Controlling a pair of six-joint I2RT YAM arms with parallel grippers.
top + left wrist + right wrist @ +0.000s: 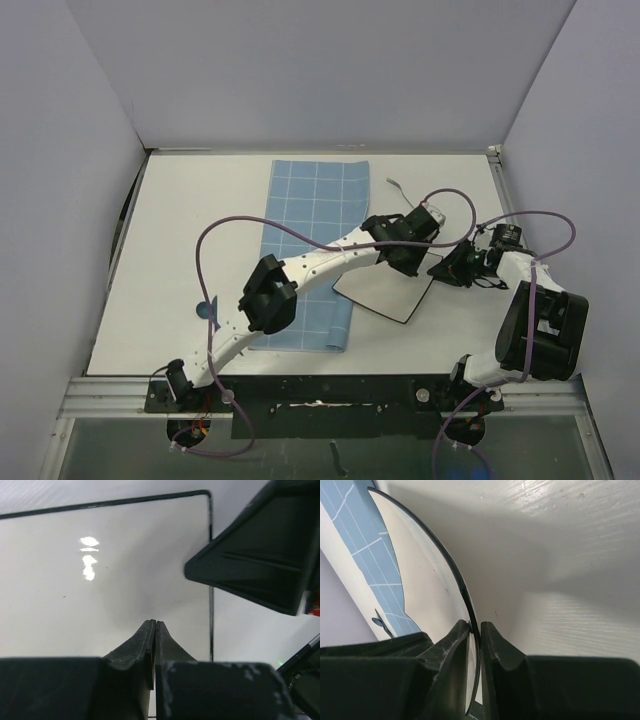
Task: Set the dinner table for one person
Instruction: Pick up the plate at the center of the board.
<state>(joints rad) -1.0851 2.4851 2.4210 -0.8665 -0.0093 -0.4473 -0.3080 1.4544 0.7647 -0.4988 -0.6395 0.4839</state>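
Can see only part of the plate (385,297), tucked under the left arm (325,262) and right claw (438,270). Same for the mat (310,200). Cannot name the thin grey item (398,186) beyond: too small.

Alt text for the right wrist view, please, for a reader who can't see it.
Two black fingers straddle the black rim of a white plate, close on both sides; whether they clamp it yet is unclear. A blue gridded mat lies beyond the plate at left, the white table at right.
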